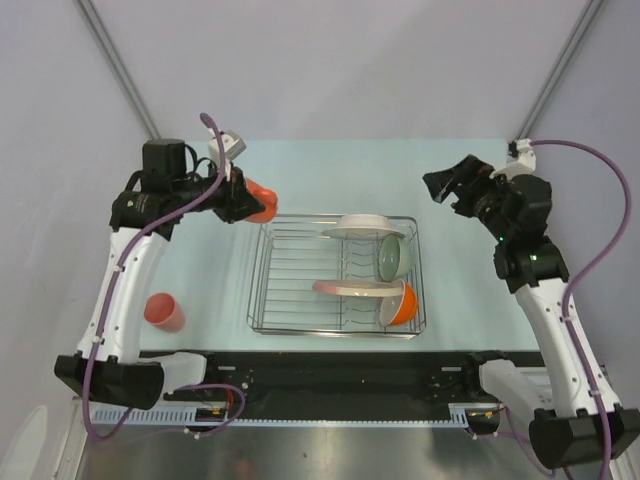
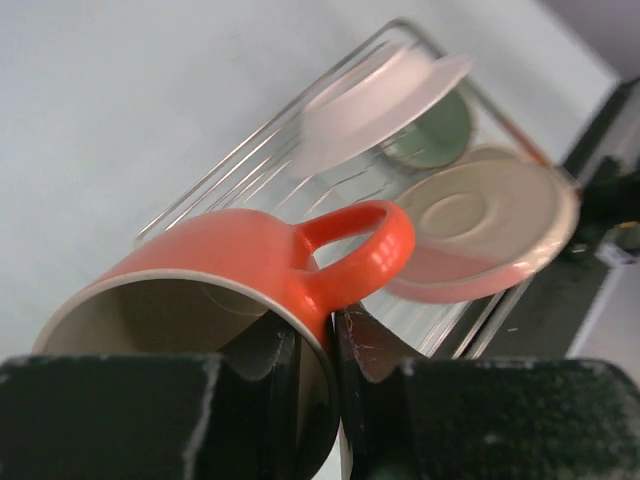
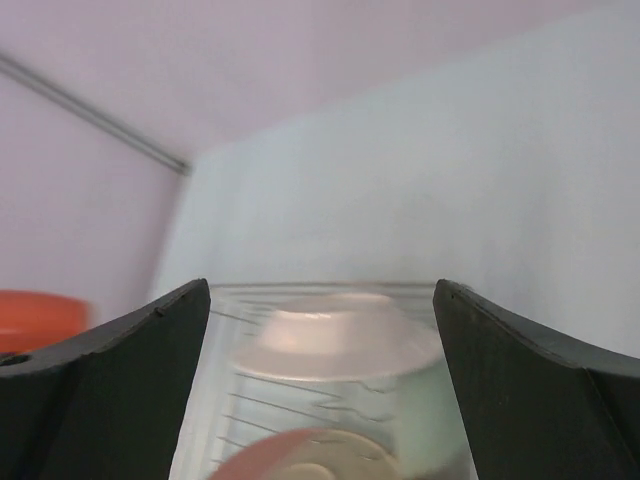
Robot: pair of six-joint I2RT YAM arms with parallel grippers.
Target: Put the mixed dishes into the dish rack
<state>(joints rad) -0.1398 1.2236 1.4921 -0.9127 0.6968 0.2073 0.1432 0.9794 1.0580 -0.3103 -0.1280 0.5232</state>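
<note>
Grips the orange mug (image 1: 262, 203) in the left hand (image 1: 243, 200), clamped narrow on the rim, one finger (image 2: 268, 375) inside the mouth and the other outside, right beside the handle. Holds it tipped on its side, mouth toward the wrist camera and handle on the side facing the dish rack (image 1: 262, 285), just off the rack's far left corner. It is well clear of the bench (image 1: 330, 170), not touching it. Inside the rack, four dishes among the tines. At the far edge, the white shallow bowl (image 1: 362, 227), tilted with its base showing. Just beside it toward the right wall, the sage green bowl (image 1: 392, 257), set on edge. Across the near half, the pink-and-cream plate (image 1: 355, 289), leaning at a slant, its underside turned to the left wrist camera. At the near right corner, the orange-outside white-inside bowl (image 1: 400, 303), on edge, just beside the plate's right end. Out on the bench at the near left, well apart from the rack, the small pink cup (image 1: 163, 312), not yet loaded. Shows the right hand (image 1: 450, 185) wide and empty, raised off the rack's far right corner and apart from it, its fingers (image 3: 100, 400) spread, with the white bowl and the rack's far end framed between them.
</note>
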